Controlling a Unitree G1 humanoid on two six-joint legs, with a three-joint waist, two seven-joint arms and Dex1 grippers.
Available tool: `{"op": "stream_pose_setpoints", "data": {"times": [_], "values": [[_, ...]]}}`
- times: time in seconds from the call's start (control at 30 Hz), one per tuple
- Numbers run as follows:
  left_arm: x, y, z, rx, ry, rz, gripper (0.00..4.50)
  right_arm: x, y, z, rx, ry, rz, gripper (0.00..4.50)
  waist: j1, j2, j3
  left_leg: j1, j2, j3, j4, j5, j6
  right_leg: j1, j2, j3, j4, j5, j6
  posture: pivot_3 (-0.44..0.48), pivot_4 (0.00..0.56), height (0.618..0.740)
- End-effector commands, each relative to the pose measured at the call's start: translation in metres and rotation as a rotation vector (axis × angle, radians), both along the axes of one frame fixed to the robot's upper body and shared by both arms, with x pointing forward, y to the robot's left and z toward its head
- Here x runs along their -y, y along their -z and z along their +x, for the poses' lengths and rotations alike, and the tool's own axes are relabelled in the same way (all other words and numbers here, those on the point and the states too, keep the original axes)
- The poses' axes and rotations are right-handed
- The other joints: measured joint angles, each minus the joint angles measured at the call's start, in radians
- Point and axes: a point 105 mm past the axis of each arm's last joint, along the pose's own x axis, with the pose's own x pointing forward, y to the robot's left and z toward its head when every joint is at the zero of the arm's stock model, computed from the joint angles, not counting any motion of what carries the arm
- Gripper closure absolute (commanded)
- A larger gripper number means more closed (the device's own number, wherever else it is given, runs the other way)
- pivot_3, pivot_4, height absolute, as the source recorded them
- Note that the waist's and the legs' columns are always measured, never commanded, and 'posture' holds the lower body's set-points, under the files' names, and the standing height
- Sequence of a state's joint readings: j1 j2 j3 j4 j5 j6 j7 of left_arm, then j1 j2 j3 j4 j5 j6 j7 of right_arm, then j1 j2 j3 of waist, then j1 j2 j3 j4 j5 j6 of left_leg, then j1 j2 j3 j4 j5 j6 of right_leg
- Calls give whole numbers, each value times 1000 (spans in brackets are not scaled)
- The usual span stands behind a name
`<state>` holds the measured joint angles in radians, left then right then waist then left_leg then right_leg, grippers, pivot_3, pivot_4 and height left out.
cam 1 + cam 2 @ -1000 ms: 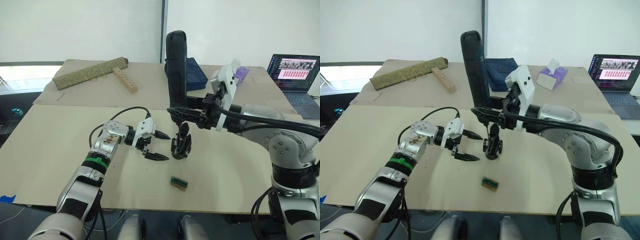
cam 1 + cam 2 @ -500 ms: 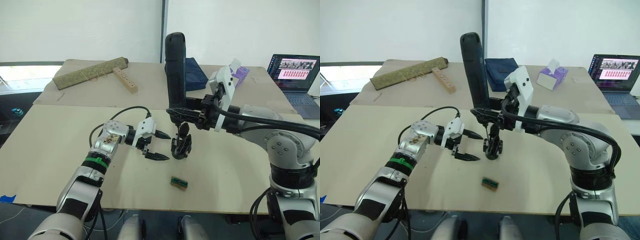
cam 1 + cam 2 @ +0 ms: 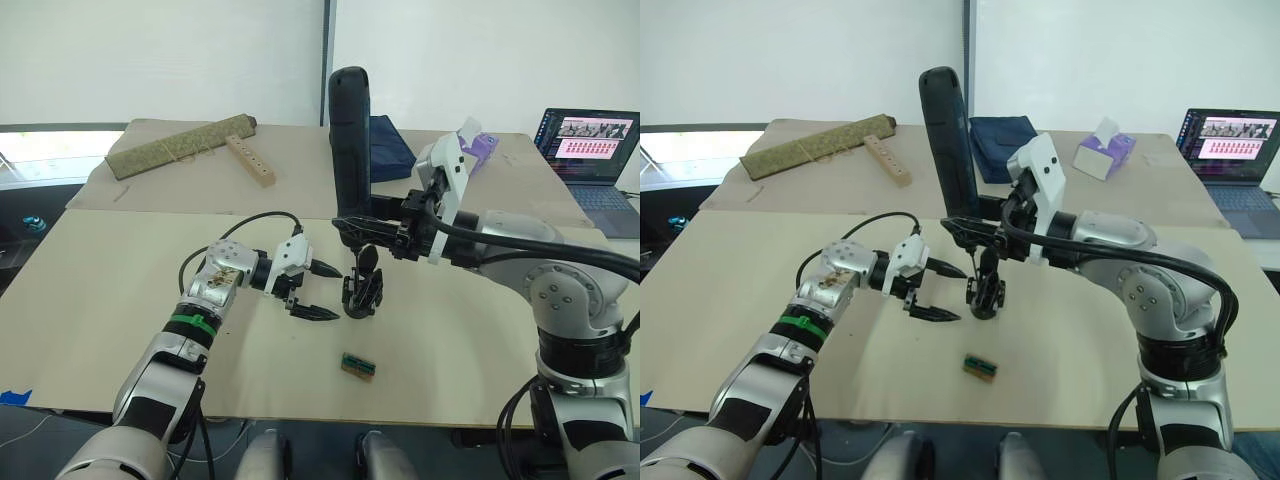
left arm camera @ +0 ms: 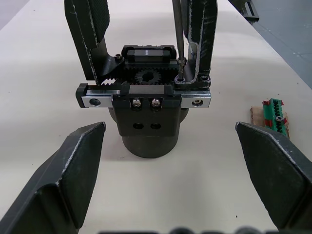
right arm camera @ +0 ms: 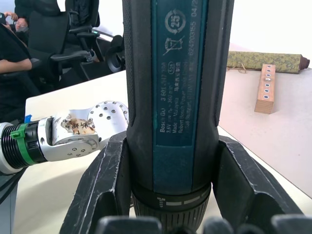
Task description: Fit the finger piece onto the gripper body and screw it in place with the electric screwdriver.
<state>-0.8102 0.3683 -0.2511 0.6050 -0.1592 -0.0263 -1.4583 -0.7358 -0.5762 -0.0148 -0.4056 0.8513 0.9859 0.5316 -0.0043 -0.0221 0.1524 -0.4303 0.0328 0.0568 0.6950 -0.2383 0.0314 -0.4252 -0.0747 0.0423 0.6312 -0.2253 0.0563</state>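
The right gripper [image 3: 362, 224] is still clenching the upright electric screwdriver [image 3: 350, 140], barely shifted, over the gripper body [image 3: 363, 288], while the left gripper [image 3: 322, 291] is staying spread beside it.

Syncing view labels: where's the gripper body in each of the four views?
Left eye view: gripper body stands at table centre, beside the left gripper.
Right eye view: just left of centre, under the electric screwdriver.
Left wrist view: centre, upright, bit tip at its top right corner.
Right wrist view: I can't find it here; the screwdriver's barrel blocks the middle.
Shared landmark: green-and-brown block.
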Motion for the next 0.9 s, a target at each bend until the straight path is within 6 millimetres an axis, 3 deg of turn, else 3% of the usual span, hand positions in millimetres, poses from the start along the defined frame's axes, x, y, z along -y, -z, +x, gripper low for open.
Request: {"op": "stream_pose_setpoints", "data": {"times": [0.03, 0.9], "values": [[2, -9, 0, 43, 10, -20, 0, 1, -19, -6, 98, -15, 38, 2590, 0, 0, 0, 0, 0, 0, 0, 0, 0, 0, 0, 0, 0, 0, 0, 0, 150, 738], [0, -5, 0, 43, -1, -7, 0, -2, -15, -7, 95, -26, 41, 2590, 0, 0, 0, 0, 0, 0, 0, 0, 0, 0, 0, 0, 0, 0, 0, 0, 150, 738]]}}
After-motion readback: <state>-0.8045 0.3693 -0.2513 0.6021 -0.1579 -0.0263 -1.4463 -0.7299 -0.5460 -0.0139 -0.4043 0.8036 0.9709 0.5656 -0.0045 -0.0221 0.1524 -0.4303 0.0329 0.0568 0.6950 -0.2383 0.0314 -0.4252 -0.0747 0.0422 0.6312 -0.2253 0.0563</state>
